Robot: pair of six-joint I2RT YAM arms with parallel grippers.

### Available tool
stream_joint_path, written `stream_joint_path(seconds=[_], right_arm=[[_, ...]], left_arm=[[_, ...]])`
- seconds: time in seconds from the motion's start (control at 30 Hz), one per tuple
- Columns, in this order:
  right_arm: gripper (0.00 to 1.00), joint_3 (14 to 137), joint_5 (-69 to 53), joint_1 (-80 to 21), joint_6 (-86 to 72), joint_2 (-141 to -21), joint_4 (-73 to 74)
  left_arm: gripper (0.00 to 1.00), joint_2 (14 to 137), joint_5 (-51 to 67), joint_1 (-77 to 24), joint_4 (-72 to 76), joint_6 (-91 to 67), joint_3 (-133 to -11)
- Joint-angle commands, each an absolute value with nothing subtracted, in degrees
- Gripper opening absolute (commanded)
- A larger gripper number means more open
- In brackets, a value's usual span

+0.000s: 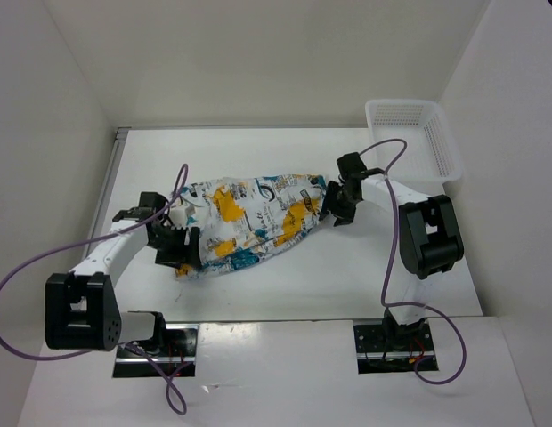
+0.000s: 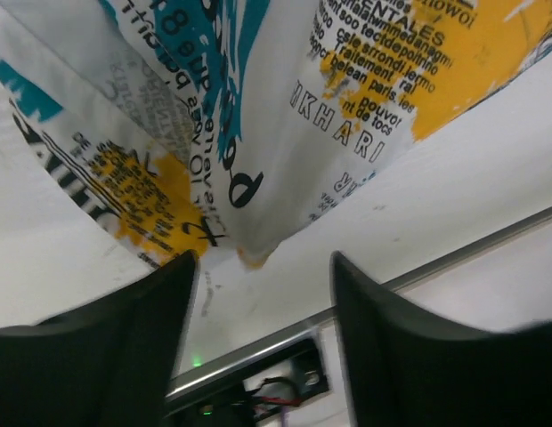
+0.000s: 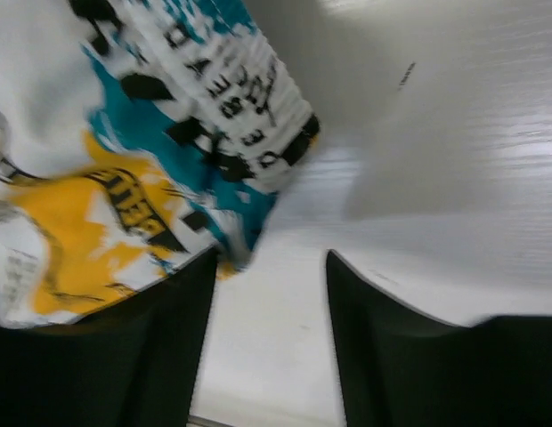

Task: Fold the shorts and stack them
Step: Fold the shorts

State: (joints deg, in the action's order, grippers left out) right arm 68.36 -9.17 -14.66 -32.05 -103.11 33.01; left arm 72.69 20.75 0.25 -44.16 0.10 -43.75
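Left gripper [image 2: 263, 267]: jaws apart, nothing clamped. A hanging corner of the shorts [image 1: 249, 222] dips toward the gap between its fingers [image 2: 125, 338], and I can't tell whether the cloth touches either one.

Counts: 1 pair of shorts, 1 basket, 2 arms, 2 purple cables.

Shorts sit mid-desk [image 1: 294, 276] as a bunched, elongated heap. It runs from the left gripper up and right to the right gripper, with one end at each.

Print on the shorts is white ground with teal, yellow-orange and black lettering. In the left wrist view "IKHARI" reads cleanly in black capitals. Above it is a block of small French text where "Traitement" is legible, and the rest is too small or cut off. There are also larger teal and black characters, upside down, which I can't read with confidence. In the right wrist view the lettering is blurred and mostly not readable.

Right gripper [image 3: 271, 262]: jaws also apart, moderate gap, holding nothing. The fabric edge lies against or just beside its left finger and bare desk shows between the fingers.

Basket [image 1: 447, 151]: white plastic mesh, far right corner of the desk, well apart from the shorts. No label is visible on it.

Cables [image 1: 18, 276]: one loops off each arm.
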Motion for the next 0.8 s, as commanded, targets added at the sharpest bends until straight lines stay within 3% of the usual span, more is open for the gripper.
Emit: stream_joint_path(seconds=[0.0,0.1,0.2,0.23,0.3,0.53,0.77], right_arm=[[0.62,67.68,-5.63,-15.03,-28.92,-101.51,34.89],[0.89,69.95,-2.38,-15.03,-28.92,-99.67,36.21],[0.92,72.68,-1.67,-12.93,-29.44,-98.70,35.34],[0.92,73.38,-2.80,-12.40,-30.23,-98.70,34.64],[0.92,75.84,-6.04,-11.61,-30.76,-100.89,32.97],[0.90,83.13,-13.52,-11.07,-28.22,-113.54,29.35],[0.71,80.43,-20.65,-11.95,-26.19,-116.10,24.70]], left_arm=[[0.84,75.15,19.08,0.62,-44.82,0.00,-48.41],[0.89,73.83,18.28,0.62,-43.87,0.00,-51.93],[0.84,73.13,19.33,0.62,-38.71,0.00,-55.63],[0.76,73.13,20.03,0.62,-37.11,0.00,-56.24],[0.68,76.01,21.36,0.01,-32.81,0.00,-56.77],[0.72,85.59,16.79,-1.32,-25.49,0.00,-56.78],[0.66,93.32,16.17,-1.32,-21.71,0.00,-54.67]])
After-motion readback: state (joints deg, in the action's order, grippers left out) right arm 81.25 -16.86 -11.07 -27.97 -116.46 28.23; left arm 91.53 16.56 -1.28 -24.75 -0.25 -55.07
